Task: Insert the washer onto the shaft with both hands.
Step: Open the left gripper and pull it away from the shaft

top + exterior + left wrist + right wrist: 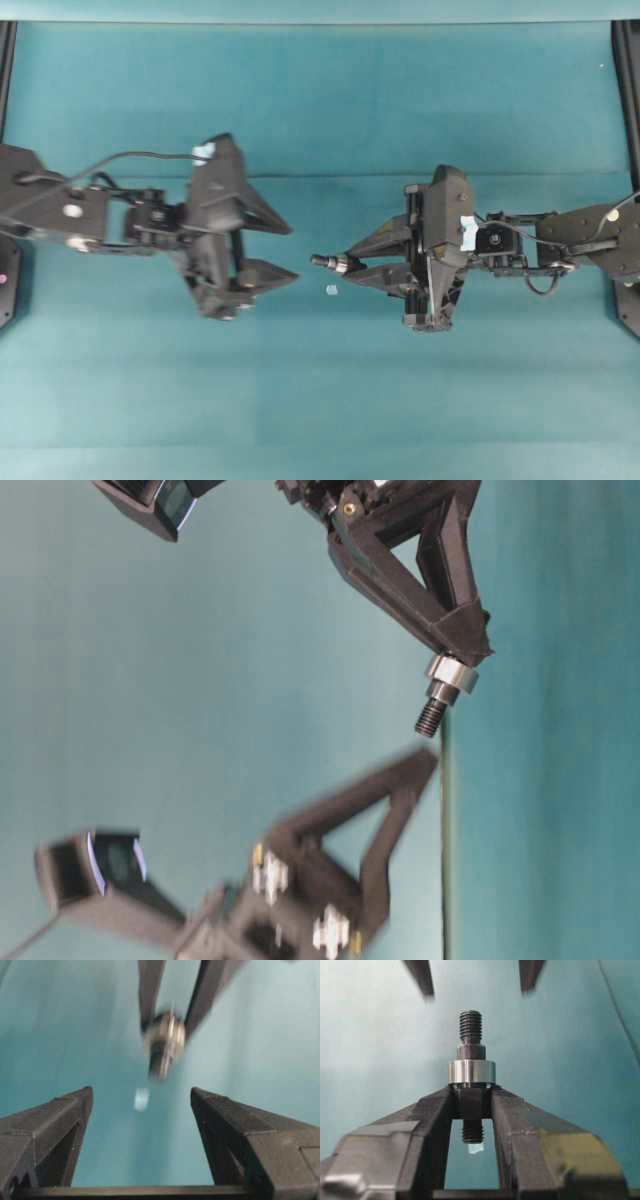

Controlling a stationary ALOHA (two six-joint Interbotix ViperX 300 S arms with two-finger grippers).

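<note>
washer [471,1071]: silvery ring seated on the shaft, right against the right gripper's fingertips, off the table
shaft [470,1027]: dark stepped pin, threaded end sticking out past the washer toward the left gripper; rear threaded end visible between the right fingers
right gripper [352,264]: clamped on the shaft body, holding it level above the table
left gripper [290,253]: jaws spread wide, nothing in them, facing the shaft tip, clear gap between
fleck [331,290]: small pale bit on the teal table [320,420], below the shaft tip
</note>
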